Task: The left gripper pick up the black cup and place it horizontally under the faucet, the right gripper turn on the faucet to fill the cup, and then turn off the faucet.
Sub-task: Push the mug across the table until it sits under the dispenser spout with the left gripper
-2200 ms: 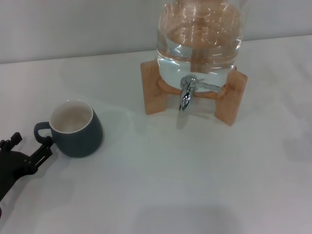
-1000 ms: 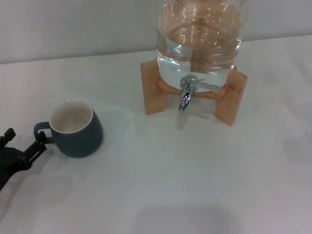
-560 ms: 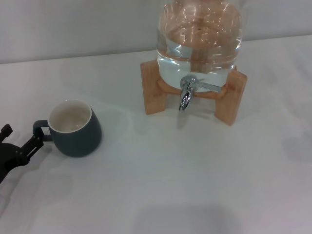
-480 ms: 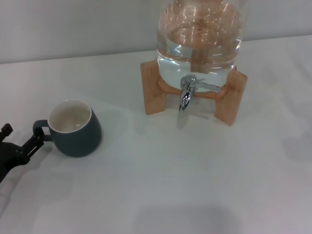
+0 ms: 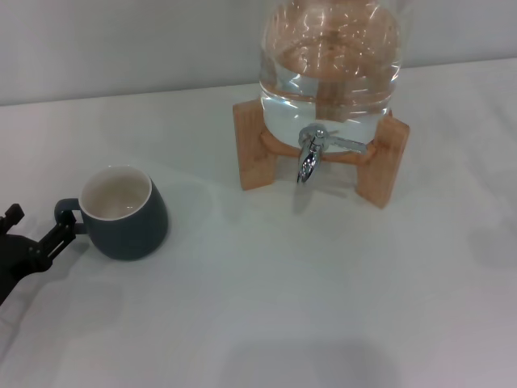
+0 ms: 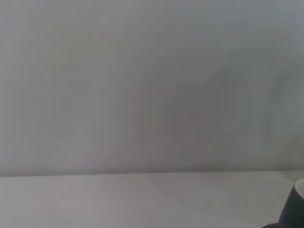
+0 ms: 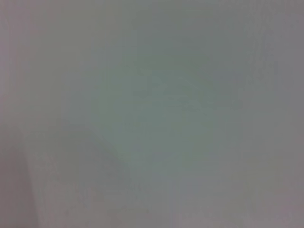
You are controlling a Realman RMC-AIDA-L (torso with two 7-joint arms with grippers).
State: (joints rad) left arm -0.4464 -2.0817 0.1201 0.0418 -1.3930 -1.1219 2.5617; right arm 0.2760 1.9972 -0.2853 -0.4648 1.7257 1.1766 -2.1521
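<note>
Head view, wooden stand [image 5: 254,150] under glass jar [image 5: 331,61], faucet [image 5: 311,153]

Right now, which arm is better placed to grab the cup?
Left. The left gripper sits right beside the black cup, at its handle; the right arm is not in view.

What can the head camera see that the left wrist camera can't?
Only the head view shows the faucet on the glass jar, the wooden stand and the left gripper, with one fingertip at the cup's handle. It also shows the whole cup, upright and apart from the faucet. The left wrist view mostly shows a long bare wall straight ahead. Both show the black cup, though the wrist view catches just its edge, and the white table.
</note>
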